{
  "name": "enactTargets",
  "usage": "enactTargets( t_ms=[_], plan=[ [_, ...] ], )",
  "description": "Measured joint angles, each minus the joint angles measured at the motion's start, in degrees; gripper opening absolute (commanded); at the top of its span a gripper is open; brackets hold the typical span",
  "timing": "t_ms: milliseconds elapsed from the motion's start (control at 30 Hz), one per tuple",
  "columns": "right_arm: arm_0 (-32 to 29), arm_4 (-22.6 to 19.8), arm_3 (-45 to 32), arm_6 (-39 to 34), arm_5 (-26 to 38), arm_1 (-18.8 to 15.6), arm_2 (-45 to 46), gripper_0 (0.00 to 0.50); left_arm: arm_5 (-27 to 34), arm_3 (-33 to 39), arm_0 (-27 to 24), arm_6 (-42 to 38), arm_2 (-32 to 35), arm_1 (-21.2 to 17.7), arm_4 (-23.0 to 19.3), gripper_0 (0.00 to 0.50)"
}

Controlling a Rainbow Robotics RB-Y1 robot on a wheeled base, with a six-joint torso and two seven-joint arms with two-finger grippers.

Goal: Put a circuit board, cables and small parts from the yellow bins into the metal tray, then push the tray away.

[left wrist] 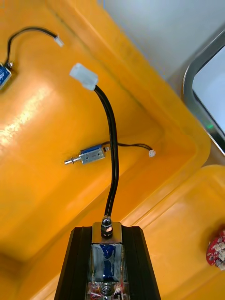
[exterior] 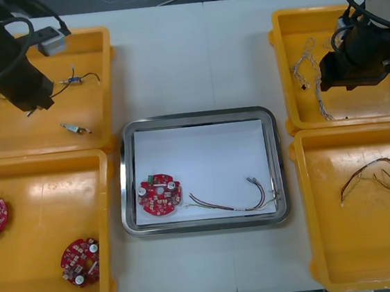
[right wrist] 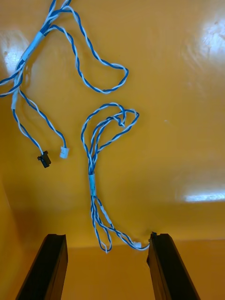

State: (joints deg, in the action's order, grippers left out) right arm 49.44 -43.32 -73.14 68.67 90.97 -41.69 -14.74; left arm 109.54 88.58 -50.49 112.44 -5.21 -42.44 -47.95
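My left end effector (left wrist: 107, 230) is clamped on a small metal part (left wrist: 107, 255) trailing a black cable (left wrist: 114, 154), above the yellow bin (exterior: 13, 137) at the tabletop's (exterior: 185, 56) far left corner. My right end effector (right wrist: 107, 236), fingers (right wrist: 51, 267) apart, hovers over a twisted blue and white cable (right wrist: 92, 183) in the far right bin (exterior: 306, 13). The central metal tray (exterior: 195, 116) holds a circuit board (exterior: 161, 194).

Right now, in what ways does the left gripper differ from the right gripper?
The left gripper is shut on a small metal part with a black cable; the right gripper is open and holds nothing. The left gripper is over the far left yellow bin; the right gripper is over a twisted blue and white cable in the far right yellow bin. Both have black fingers.
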Motion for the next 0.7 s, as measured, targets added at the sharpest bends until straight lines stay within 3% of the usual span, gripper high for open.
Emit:
enactTargets(
  t_ms=[233,333,533,700],
  plan=[
    [0.0,2.1,3.2,1.7,-1.4,1.9,0.0,0.5,0.1,10.7,2.3,-1.9,-0.1,0.9,-0.1,0.0],
    [0.0,2.6,3.7,2.0,-2.9,2.5,-0.4,0.5,0.1,14.5,4.0,-10.1,-0.1,1.6,-0.1,0.0],
    [-0.5,2.9,3.7,2.0,-4.7,3.2,-1.1,0.5,0.1,20.7,7.2,-35.1,-1.4,2.9,0.8,0.0],
    [-1.5,3.0,3.7,2.0,-6.5,3.5,-1.1,0.5,0.1,25.0,9.9,-39.3,-3.4,4.5,4.2,0.0]
  ],
)
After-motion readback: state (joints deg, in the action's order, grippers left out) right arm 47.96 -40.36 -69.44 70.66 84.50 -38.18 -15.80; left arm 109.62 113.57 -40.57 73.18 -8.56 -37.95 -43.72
